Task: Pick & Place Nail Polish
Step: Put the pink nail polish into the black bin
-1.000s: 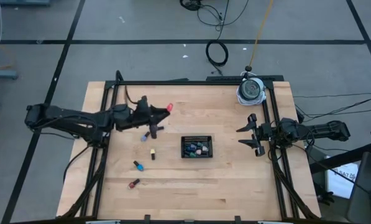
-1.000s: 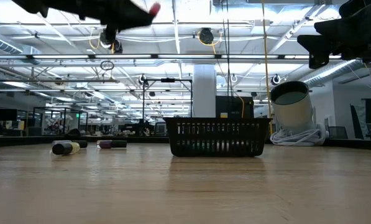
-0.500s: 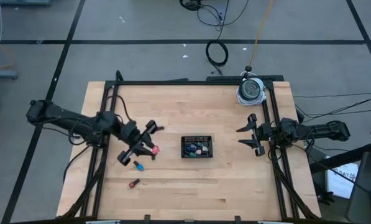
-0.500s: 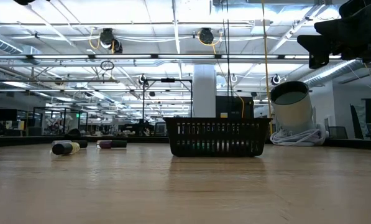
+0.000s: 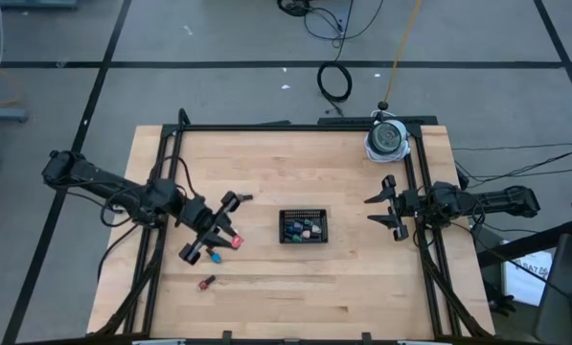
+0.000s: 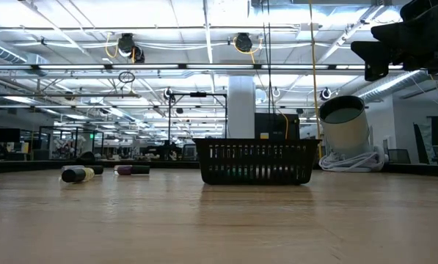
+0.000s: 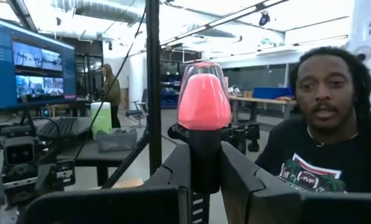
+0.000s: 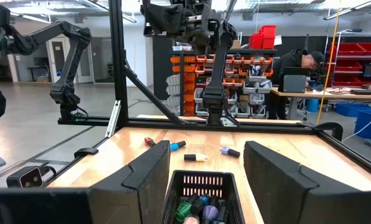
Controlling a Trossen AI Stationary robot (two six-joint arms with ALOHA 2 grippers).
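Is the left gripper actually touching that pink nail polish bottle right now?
Touching. The left wrist view shows the pink bottle upright with its dark cap pinched between the left gripper fingers.

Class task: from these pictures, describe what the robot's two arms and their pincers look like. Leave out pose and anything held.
Both arms are dark, near-black, built of slim jointed segments with bulkier joint housings. The left pincer and the right pincer each end in two flat, angular dark fingers, broad and wedge-shaped in the wrist views. A thin dark cable loops beside the left arm. No markings are legible.
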